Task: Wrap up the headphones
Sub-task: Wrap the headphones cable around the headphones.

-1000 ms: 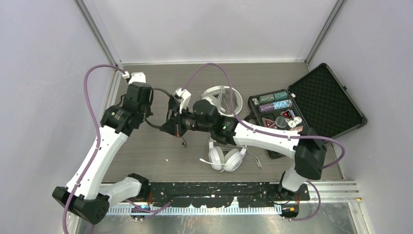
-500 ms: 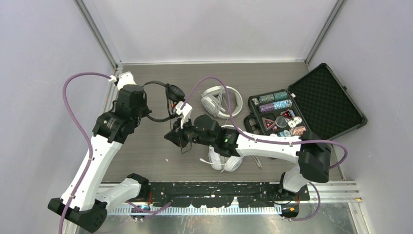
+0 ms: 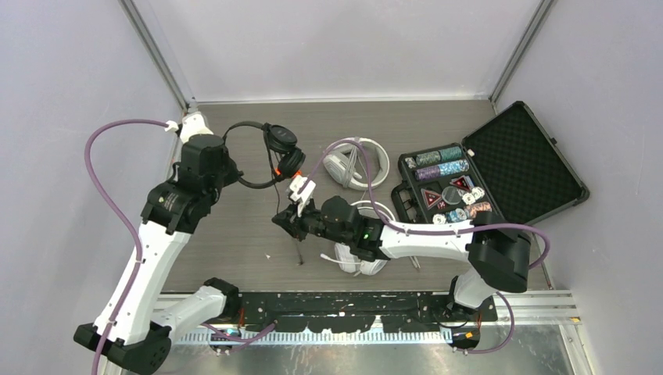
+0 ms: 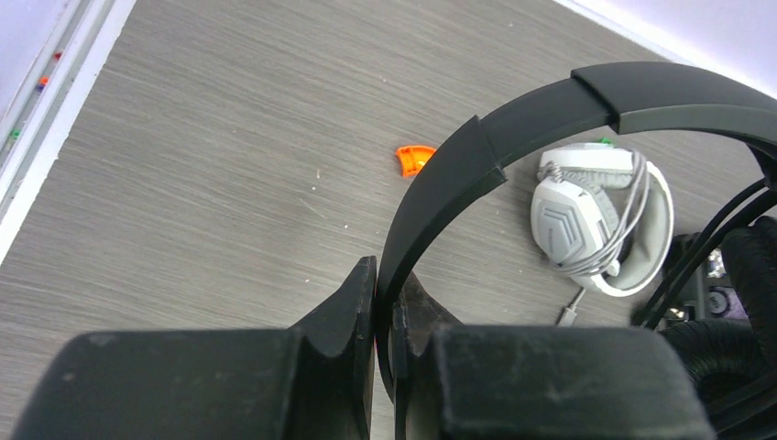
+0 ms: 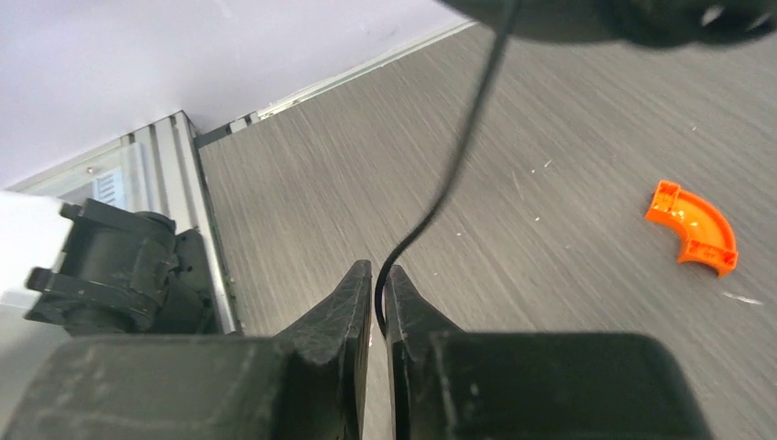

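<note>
The black headphones [image 3: 283,145] are a small pair with a smooth, flat black headband, round padded cups and a thin black cord [image 5: 458,156]. The left gripper [image 4: 385,275] holds them up off the table [image 3: 234,258], its jaws clamped flat on the middle of the headband. From the fingers both sides of the band arch away to the right, and the two cups sit at their far ends, to the right of that gripper.

The cord drops from the cups into the right gripper [image 5: 377,275], which sits just below them. Its jaws stand almost together with the cord threaded through the slit between the tips. Whether they pinch it or only enclose it cannot be told. Below this gripper the cord's plug end [image 3: 299,260] hangs toward the table.

An orange curved plastic piece [image 5: 692,225] lies on the table ahead and to the right of the right gripper, apart from the cord. A white over-ear pair [image 4: 596,220], its cord looped across it, lies beyond the left gripper, seen through the arch of the band. A second white pair [image 3: 366,254] lies partly beneath the right arm. An open case of chips [image 3: 446,183] sits well to the right of both grippers.
</note>
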### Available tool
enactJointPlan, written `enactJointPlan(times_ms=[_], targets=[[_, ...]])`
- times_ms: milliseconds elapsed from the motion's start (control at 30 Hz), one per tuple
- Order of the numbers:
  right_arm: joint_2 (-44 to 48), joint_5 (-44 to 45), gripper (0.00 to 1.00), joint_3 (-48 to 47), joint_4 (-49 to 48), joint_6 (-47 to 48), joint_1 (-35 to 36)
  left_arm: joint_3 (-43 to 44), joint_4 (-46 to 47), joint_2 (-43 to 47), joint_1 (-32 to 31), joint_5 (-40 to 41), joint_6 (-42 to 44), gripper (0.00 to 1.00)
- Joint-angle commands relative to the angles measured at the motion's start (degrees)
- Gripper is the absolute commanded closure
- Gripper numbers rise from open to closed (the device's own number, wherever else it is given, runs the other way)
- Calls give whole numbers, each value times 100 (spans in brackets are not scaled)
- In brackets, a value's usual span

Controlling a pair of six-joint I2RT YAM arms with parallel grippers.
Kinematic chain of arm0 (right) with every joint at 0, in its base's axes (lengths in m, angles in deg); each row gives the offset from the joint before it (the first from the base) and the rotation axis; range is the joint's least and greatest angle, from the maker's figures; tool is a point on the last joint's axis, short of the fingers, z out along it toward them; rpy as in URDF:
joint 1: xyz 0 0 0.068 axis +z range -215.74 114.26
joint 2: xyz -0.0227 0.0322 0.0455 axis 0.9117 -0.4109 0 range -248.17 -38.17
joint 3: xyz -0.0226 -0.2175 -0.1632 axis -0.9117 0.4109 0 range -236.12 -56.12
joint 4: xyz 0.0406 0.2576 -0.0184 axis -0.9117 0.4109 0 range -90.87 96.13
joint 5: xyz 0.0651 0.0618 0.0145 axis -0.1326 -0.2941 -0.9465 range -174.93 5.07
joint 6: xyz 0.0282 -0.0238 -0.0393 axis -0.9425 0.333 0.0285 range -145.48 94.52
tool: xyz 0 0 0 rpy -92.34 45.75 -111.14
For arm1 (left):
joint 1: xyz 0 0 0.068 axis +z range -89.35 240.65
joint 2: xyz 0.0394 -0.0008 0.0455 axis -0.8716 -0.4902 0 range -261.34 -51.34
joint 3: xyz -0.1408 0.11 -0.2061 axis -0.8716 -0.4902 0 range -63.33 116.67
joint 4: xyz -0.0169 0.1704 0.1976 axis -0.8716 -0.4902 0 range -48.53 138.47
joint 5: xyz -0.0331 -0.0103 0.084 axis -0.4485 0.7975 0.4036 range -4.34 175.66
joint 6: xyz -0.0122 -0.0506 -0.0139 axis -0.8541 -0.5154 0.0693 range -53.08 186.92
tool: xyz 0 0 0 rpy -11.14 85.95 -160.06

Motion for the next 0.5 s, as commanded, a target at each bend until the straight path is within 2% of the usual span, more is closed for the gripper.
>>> enactJointPlan(times_ms=[0, 167, 267, 467], targets=[[-145, 20, 83, 319, -1445, 731, 27, 395, 411, 145, 31, -89, -251, 100], [-541, 356, 82, 509, -2188, 1171, 27, 518, 349, 181, 31, -152, -266, 100], [-799, 453, 78, 545, -2641, 1367, 22, 561, 335, 221, 31, -182, -302, 100], [-1067, 724, 57, 633, -3462, 1539, -108, 763, 224, 206, 33, -243, -289, 100]])
